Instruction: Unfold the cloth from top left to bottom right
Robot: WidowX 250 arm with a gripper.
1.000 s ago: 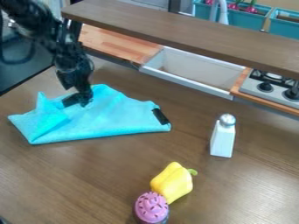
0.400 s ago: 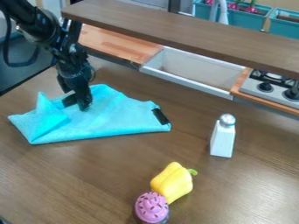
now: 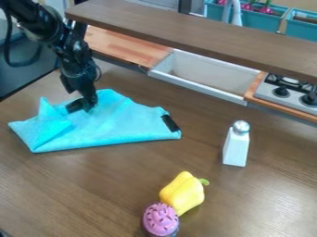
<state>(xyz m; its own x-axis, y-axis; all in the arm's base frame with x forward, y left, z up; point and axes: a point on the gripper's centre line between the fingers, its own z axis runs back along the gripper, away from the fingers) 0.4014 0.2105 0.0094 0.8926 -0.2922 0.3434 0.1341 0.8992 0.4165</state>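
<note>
Gripper [image 3: 86, 101] at upper left of cloth [image 3: 121, 124]; jaw opening and hold: cannot tell. Pinch top layer only, lift slightly, draw toward bottom right, release low.

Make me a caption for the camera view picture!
A black robot claw at a folded turquoise cloth, with a yellow bell pepper and pink-frosted cupcake nearby.

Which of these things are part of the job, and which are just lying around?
Part of the job:
- blue cloth, lying folded on the table
- gripper, down at the cloth's upper left

Just lying around:
- yellow pepper
- cupcake with pink topping, beside the pepper
- white shaker with a silvery top, standing right of the cloth
</note>
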